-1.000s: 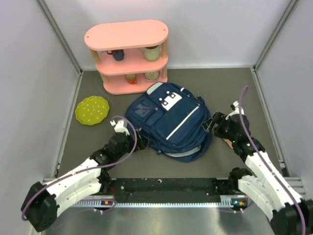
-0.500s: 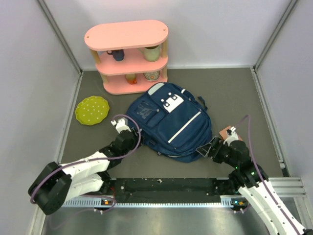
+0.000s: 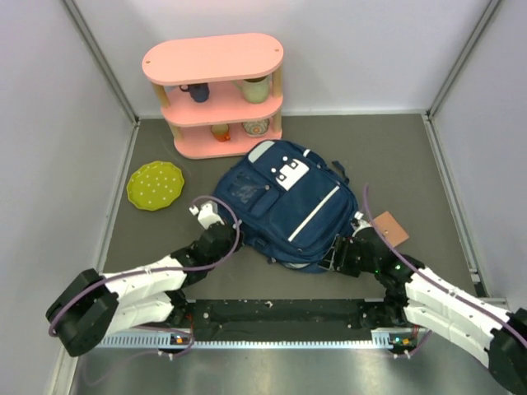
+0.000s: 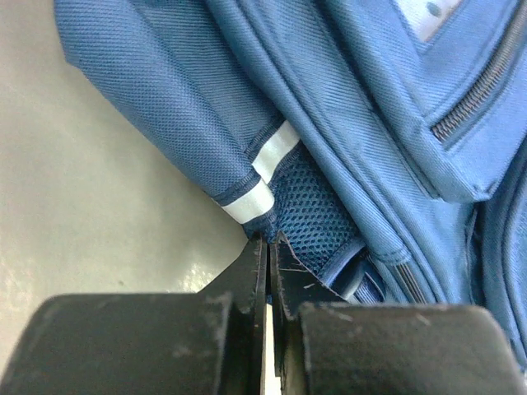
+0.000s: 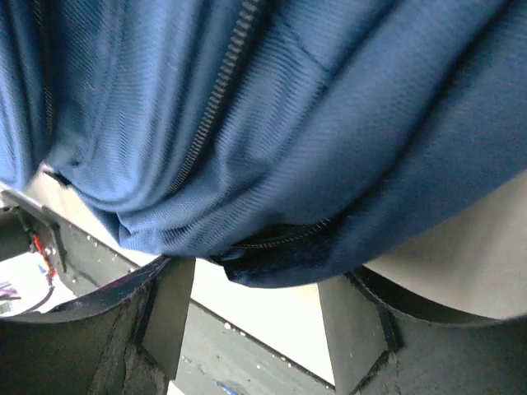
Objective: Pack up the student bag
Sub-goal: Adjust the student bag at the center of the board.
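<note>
The student bag (image 3: 288, 206) lies flat mid-table, navy with a white stripe and a white patch. My left gripper (image 3: 226, 239) is at its near-left edge. In the left wrist view this gripper (image 4: 268, 244) is shut, its tips pinching the bag's edge (image 4: 309, 210) where blue mesh meets a white strip. My right gripper (image 3: 336, 255) is at the bag's near-right edge. In the right wrist view it (image 5: 259, 317) stands open, and a fold of the bag (image 5: 280, 148) with a zipper sags between its fingers (image 5: 169, 313).
A pink three-tier shelf (image 3: 214, 90) holding cups stands behind the bag. A green plate (image 3: 155, 184) lies to the left. A small brown card (image 3: 387, 228) lies right of the bag. White walls close in both sides.
The left gripper went from open to shut on the bag's edge. The right arm swung down and left to the bag's near edge, uncovering the brown card, and its jaws narrowed.
</note>
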Robot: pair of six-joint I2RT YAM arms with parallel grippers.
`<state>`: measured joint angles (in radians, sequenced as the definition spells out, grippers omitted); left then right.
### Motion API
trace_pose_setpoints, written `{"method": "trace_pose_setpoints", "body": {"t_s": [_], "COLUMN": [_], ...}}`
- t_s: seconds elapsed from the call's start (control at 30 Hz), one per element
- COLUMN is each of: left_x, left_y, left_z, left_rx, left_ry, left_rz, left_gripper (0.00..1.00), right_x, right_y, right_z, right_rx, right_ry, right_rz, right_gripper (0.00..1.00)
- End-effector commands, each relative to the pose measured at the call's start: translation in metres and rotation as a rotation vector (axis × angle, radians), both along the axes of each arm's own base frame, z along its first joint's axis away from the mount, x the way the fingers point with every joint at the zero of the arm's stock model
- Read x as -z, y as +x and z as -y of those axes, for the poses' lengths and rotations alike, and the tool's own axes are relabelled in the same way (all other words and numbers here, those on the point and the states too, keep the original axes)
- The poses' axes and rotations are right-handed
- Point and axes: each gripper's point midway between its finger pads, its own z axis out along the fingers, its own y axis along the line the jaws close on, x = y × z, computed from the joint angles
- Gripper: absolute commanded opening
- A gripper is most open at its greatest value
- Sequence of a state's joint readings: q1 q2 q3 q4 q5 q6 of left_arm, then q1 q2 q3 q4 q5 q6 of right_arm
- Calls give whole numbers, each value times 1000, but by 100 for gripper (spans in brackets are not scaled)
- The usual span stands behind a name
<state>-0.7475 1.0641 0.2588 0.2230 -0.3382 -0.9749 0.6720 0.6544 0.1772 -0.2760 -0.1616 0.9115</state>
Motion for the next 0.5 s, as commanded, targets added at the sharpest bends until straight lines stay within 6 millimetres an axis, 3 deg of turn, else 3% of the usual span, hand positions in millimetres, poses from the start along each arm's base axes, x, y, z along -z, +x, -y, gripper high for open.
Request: {"method": "trace_pose_setpoints", "body": {"t_s": [0.0,0.03,0.13,0.27,0.3,0.43,0.47], "left_x": [-19,-18,-11,0,6,-3,-7], "left_y": [-19,-31,-46,-60,-64,-61,-59], "left_z": [21,30,30,23,15,14,15], "left_rx": [17,30,-12,-89,-116,-181,-188], "left_ry": [-58,-78,-88,-90,-49,-96,-103], "left_rz": [15,-2,-32,-81,-88,-79,-69], "left_gripper": [0,0,0,0,0,0,0], "right_x": [-45,-52,-59,-55,-50,-41,-47], "right_y": [54,64,83,97,95,79,72], "right_z": [-15,-16,-19,-13,-11,0,5], "right_rx": [41,37,26,23,18,2,6], "right_ry": [-16,-48,-113,-184,-193,-200,-187], "right_rz": [208,243,276,273,261,251,271], "right_gripper": [59,59,59,61,62,67,69]}}
